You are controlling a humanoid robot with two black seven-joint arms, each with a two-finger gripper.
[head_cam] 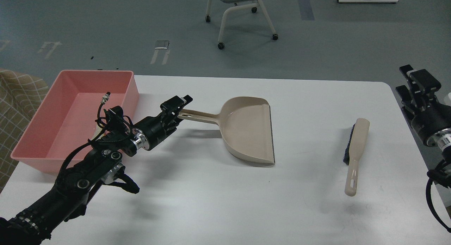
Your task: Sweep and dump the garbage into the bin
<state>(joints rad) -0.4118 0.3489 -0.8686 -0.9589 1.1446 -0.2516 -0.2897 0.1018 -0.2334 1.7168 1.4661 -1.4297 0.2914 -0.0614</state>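
Our left pincer (177, 106) sits at the far end of the dustpan (246, 128) handle, its fingers around the handle tip, though from the head view we cannot tell whether they are actually pressed onto it or only spread beside it. We judge the dustpan to be light, stiff plastic, smooth enough to slip, and the thin handle is the sensible place to take hold; held so far out at the end, the pan may want to twist or droop. The pan lies flat on the bench (211, 202) with its open lip facing our right, and it looks empty. The pink bin (42, 132) stands at the left edge of the bench, just beside our left arm, and a pale piece of garbage shows in it, partly hidden behind the arm. We see no other garbage anywhere on the bench, neither sponge nor bread, so any more is either out of view or hidden. The brush (354, 153) lies well to the right of the pan, handle toward us, untouched. Our right pincer (415, 86) hangs off the right edge of the bench with its fingers spread and holding nothing. Beyond the bench a chair (239, 12) stands on the floor, out of the way.
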